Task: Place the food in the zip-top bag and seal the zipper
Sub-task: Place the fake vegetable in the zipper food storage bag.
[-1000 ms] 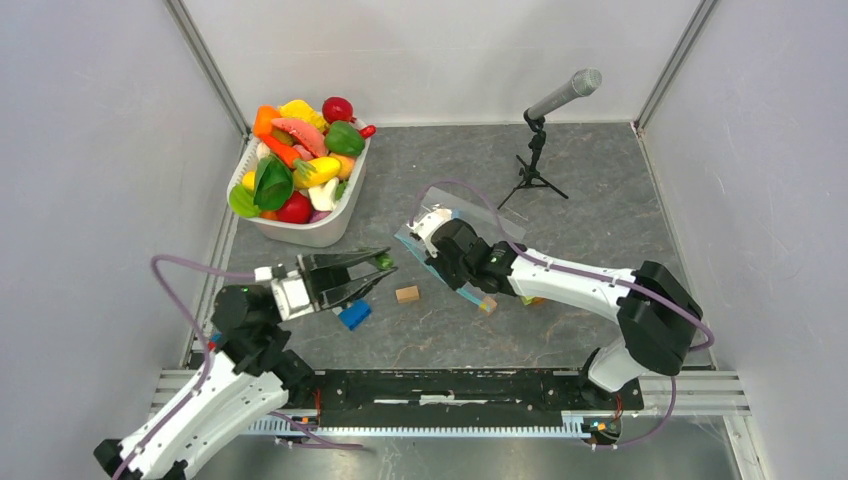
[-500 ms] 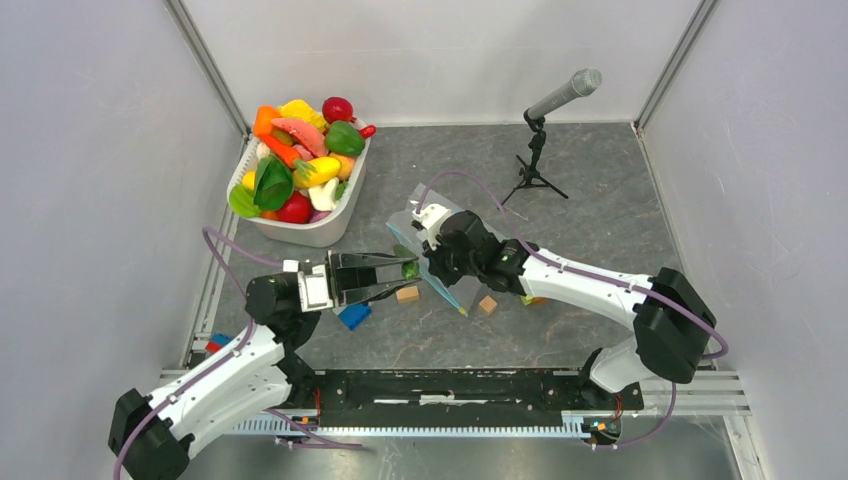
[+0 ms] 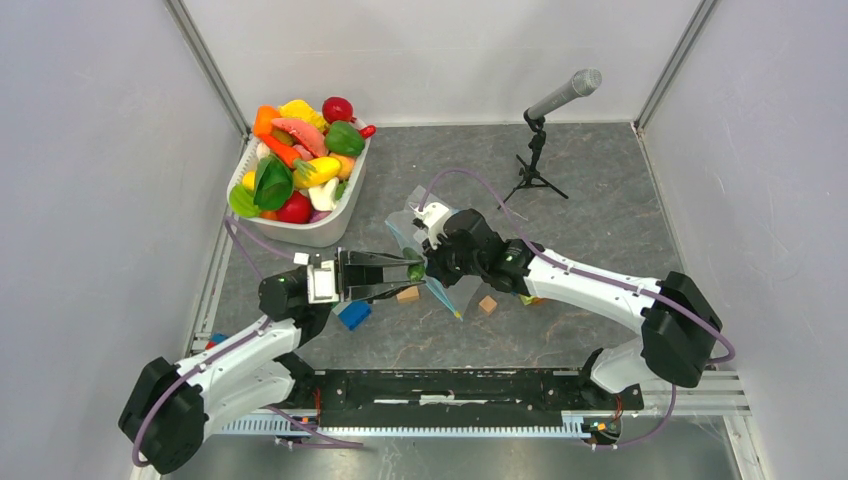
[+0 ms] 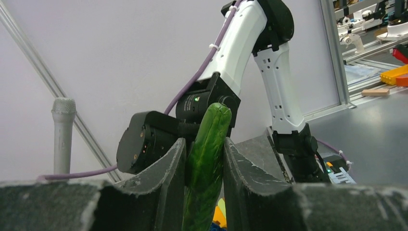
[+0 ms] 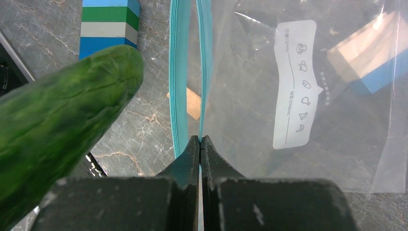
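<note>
My left gripper (image 3: 403,274) is shut on a green toy cucumber (image 4: 206,163), whose tip (image 3: 413,269) sits right at the mouth of the clear zip-top bag (image 3: 447,270). My right gripper (image 3: 432,262) is shut on one side of the bag's light-blue zipper strip (image 5: 206,72) and holds the bag (image 5: 298,86) lifted off the table. In the right wrist view the other zipper strip (image 5: 179,72) hangs apart to the left, and the cucumber (image 5: 57,125) lies just left of that gap. More toy food (image 3: 296,160) fills the white tub (image 3: 322,228).
A blue block (image 3: 353,314) and a tan wooden cube (image 3: 407,294) lie under my left gripper. Another tan cube (image 3: 487,304) lies right of the bag. A striped building block (image 5: 109,21) lies on the table. A microphone on a small tripod (image 3: 545,135) stands at the back.
My left arm has swung right, carrying the cucumber from near the blue block up to the bag's mouth. My right gripper has lifted and turned the bag toward it.
</note>
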Controlling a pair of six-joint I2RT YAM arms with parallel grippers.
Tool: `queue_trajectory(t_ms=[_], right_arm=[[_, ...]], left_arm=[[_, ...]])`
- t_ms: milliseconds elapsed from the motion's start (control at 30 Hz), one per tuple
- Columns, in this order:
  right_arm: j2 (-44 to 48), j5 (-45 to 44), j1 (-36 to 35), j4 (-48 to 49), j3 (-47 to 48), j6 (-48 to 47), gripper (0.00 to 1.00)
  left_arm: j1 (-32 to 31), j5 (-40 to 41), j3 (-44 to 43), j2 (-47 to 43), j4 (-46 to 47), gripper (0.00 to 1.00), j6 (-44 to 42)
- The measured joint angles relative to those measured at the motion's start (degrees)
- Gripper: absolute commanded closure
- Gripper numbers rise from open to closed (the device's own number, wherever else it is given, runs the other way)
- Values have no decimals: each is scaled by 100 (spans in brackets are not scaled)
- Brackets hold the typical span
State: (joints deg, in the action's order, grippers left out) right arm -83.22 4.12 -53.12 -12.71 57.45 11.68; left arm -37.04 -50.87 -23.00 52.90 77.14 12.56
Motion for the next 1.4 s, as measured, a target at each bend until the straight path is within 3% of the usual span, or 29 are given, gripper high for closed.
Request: queue_trajectory(t_ms=[367,1067,1233,1400], right_arm=[[13,131,0,-28,7,31,100],[813,664,20,-245,129,107,100],[1193,743,146,-437,321,105,100],[1469,745,273,-575,437,90,100]], left_arm=[[208,-76,133,560,623,98,319],[623,-651,28,1032,546,95,378],[621,-1001,-562,719,-1231,94,-457],[472,-929,-1517,149,-4350,90,-2400]])
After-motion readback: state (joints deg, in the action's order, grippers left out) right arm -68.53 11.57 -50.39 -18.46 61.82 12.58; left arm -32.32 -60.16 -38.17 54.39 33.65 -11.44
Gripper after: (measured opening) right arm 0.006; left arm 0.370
